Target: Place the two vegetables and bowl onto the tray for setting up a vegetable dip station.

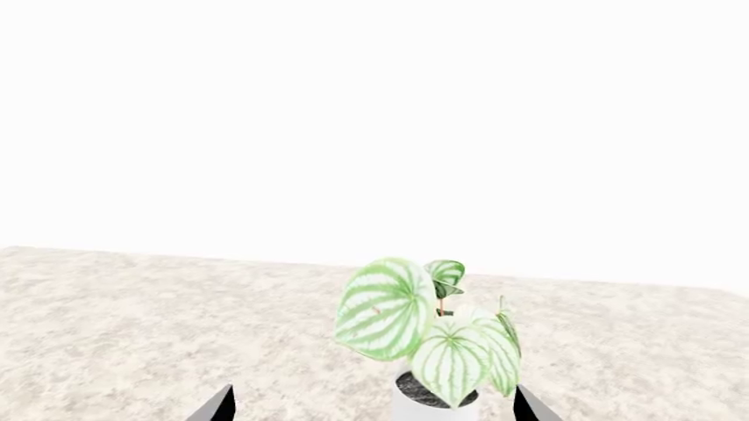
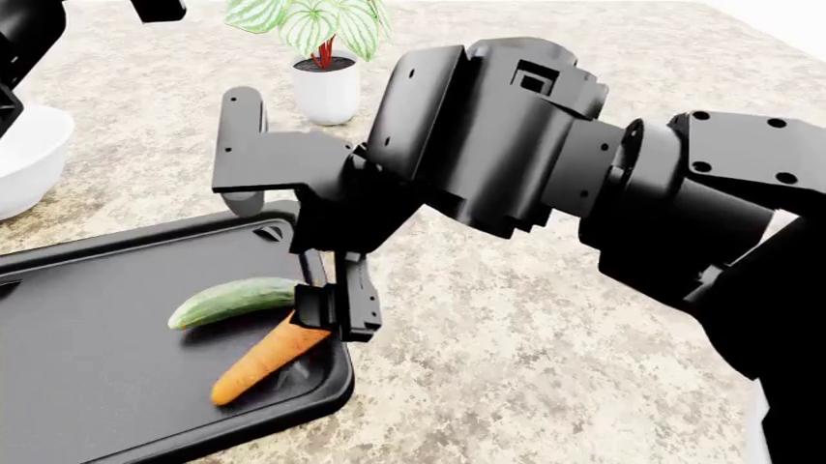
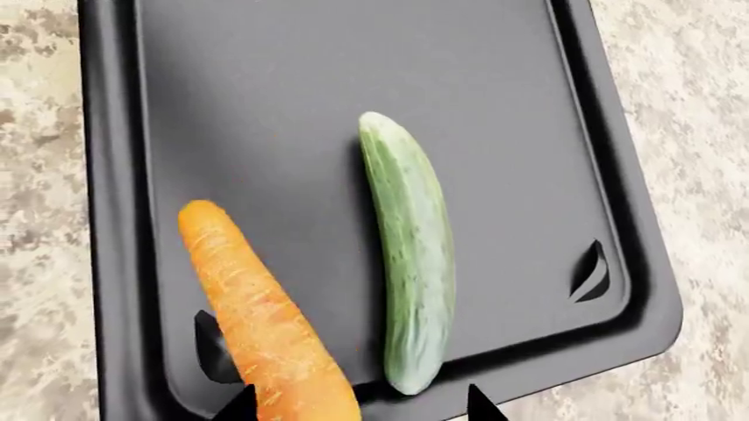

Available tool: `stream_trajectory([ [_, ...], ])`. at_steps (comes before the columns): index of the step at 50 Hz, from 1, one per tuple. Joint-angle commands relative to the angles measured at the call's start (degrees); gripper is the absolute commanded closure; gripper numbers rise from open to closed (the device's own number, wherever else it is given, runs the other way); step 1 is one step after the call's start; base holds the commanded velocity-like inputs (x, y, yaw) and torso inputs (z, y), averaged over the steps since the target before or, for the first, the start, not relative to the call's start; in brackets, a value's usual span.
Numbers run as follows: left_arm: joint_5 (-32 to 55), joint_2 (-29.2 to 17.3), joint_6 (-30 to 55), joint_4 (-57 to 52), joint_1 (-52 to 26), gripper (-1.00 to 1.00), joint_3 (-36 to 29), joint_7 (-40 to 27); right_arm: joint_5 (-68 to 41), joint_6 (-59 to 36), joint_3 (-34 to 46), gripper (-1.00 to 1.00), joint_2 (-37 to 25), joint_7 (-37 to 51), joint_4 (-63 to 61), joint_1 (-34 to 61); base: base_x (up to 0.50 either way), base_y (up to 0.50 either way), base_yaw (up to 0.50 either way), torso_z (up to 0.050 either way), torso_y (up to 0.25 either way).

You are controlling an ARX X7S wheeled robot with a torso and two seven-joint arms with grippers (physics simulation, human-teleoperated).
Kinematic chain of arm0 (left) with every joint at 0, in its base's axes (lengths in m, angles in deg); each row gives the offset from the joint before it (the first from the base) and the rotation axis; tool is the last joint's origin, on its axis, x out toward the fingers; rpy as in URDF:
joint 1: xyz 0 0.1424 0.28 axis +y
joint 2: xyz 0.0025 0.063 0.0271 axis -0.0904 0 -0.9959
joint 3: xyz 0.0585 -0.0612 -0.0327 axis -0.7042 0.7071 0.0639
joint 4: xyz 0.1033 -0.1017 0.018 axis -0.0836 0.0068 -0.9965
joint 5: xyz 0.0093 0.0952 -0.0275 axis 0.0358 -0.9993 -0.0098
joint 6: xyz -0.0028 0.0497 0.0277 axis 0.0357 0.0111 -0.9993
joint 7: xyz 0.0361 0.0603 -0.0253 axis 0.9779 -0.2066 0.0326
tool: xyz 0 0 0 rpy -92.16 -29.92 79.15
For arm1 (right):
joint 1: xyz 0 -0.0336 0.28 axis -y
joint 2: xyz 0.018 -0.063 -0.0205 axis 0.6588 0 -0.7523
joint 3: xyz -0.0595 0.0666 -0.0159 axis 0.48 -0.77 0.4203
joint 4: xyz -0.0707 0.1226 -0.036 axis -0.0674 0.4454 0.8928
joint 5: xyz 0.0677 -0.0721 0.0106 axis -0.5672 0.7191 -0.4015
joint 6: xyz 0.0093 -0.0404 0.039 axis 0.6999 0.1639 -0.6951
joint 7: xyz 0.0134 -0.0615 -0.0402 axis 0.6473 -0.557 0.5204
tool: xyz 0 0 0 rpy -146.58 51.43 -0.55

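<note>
Could knock the carrot [image 2: 269, 360] over the low rim of the tray [image 2: 77, 387] and onto the desk [image 2: 516, 367], given how close to the tray's near right corner it lies. Likely cause: lifting the right gripper [image 2: 339, 307] off at a slant, or closing it, with a finger beside the thick end. Could also roll the cucumber [image 2: 232, 301], since its darker end sits between the same fingers in the right wrist view. Worth pulling straight up and away. Could further crowd or strike both vegetables when bringing the bowl [image 2: 26, 159] in, wide as it looks against the free tray floor; better aimed at the bare black area away from them.

Tapered, orange, faintly ridged, lying flat, thick end under the gripper and thin tip pointing to the desk's near edge. Just beside it, apart by a narrow gap at the thick end, smooth green and paler at the far tip, also flat on the tray. Glossy white, round, resting on the desk's left side beyond the tray, not yet on it.

Right gripper spread wide, astride the carrot's thick end, clamped on nothing as far as can be judged. Left gripper [image 1: 372, 410] raised, fingers wide apart, holding nothing, facing a potted plant [image 2: 324, 89] toward the desk's far edge.
</note>
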Motion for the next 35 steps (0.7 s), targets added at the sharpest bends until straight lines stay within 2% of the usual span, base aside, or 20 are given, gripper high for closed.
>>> stream_trajectory([
  [1,-0.14,0.17,-0.57,0.24,0.02,-1.00,0.05,0.43,-1.91,-3.76,-1.36,-1.00,-1.87,2.24,-3.35,1.90,0.00,0.00,0.00,0.000,0.000],
  [15,-0.09,-0.31,-1.51,1.67,1.48,-1.00,0.68,0.86,-6.44,-12.03,-6.27,-1.00,-6.12,9.61,-9.90,6.12,0.00,0.00,0.00,0.000,0.000],
  [22,3.78,-0.76,1.43,2.92,-0.10,-1.00,1.86,-3.14,-8.62,-16.11,-8.52,-1.00,-8.25,12.77,-11.38,7.89,0.00,0.00,0.00,0.000,0.000],
  [24,4.58,-0.95,2.12,4.27,-0.61,-1.00,2.10,-3.58,-8.89,-16.53,-8.97,-1.00,-8.73,13.45,-11.71,8.02,0.00,0.00,0.00,0.000,0.000],
  [26,6.92,-1.24,4.99,7.30,-1.19,-1.00,1.91,-6.74,-9.18,-16.55,-9.94,-1.00,-9.16,14.22,-11.44,8.09,0.00,0.00,0.00,0.000,0.000],
  [35,5.18,-3.82,4.44,11.97,-1.77,-1.00,2.45,-4.64,-8.76,-15.82,-10.25,-1.00,-9.10,14.18,-9.38,7.92,0.00,0.00,0.00,0.000,0.000],
])
